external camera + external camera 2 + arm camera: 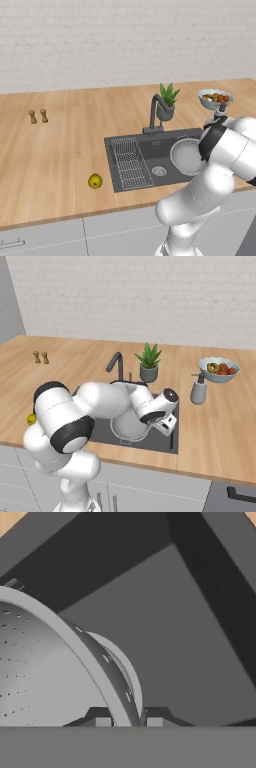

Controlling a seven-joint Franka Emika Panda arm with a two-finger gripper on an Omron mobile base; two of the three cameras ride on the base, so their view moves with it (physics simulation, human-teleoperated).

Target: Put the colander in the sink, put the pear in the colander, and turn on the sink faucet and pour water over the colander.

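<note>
Holding the colander (55, 677) by its rim, our gripper (128, 718) had its fingers pinched tight on the thin metal edge, with the shallow, perforated grey bowl tilted inside the sink (150, 147). We judged it might settle crooked against the basin wall if released at that tilt, while the pear (95, 181) waited on the counter (55, 150) left of the sink.

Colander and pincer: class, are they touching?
Touching. In the hand view the pincer has its two fingertips closed on the colander rim, one on each side, over the sink.
</note>
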